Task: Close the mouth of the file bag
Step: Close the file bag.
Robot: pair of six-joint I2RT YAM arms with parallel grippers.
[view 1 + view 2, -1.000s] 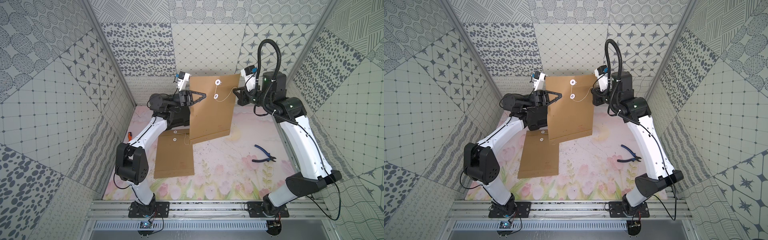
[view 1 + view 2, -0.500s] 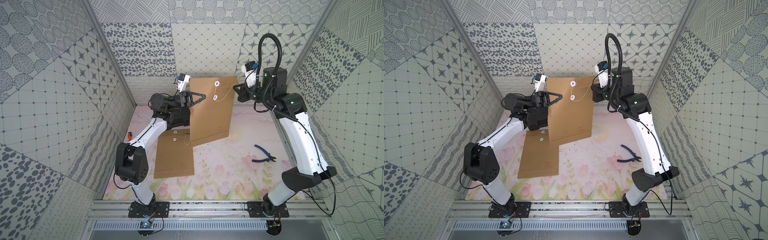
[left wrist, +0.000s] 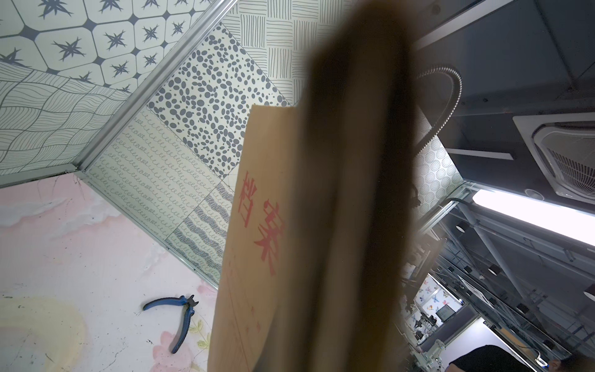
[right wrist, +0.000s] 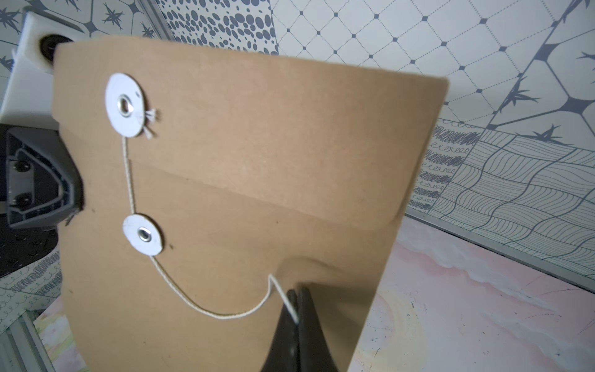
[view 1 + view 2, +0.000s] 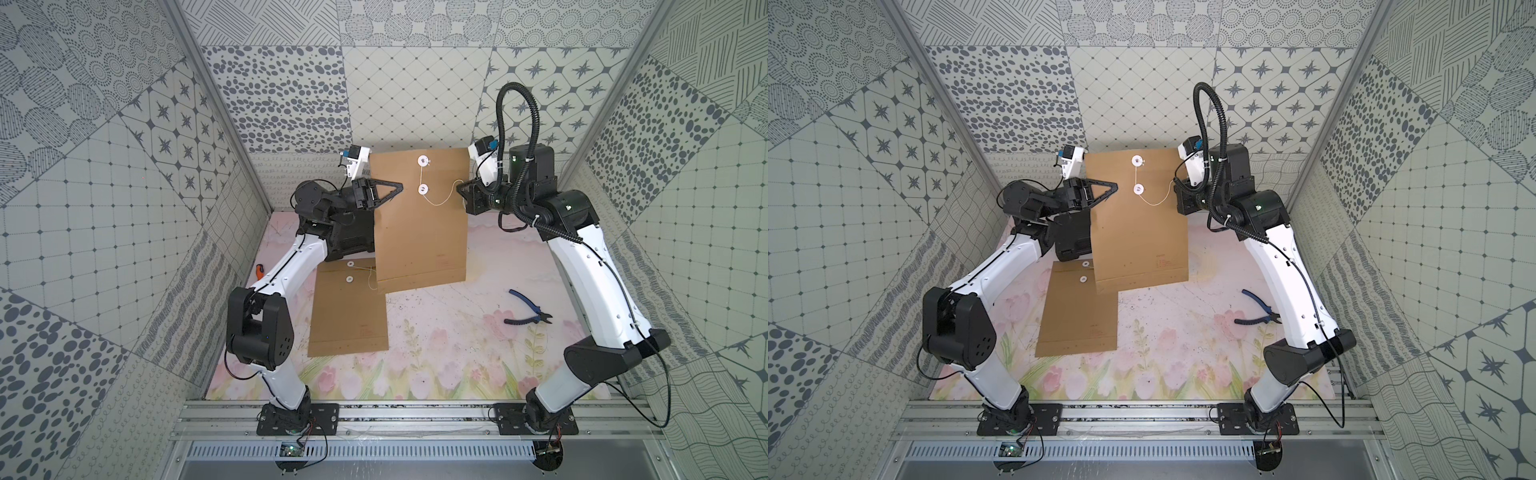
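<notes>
The file bag [image 5: 419, 232] is held upright in the air between the two arms, with its flap [image 4: 257, 128] folded down over the mouth. On the bag's left edge the left gripper [image 5: 398, 188] is clamped tight on the paper, one black finger lying across the front. Just off the bag's right edge the right gripper [image 4: 296, 304] is pinched shut on the white string [image 4: 225, 314]. The string drops from the upper disc [image 4: 125, 104] on the flap to the lower disc [image 4: 143, 235], then sags across to those closed fingers. Below the bag's lower left corner a second bag [image 5: 349, 316] lies flat. Blue-handled pliers [image 5: 525, 313] lie well off from the file bag's lower right corner.
</notes>
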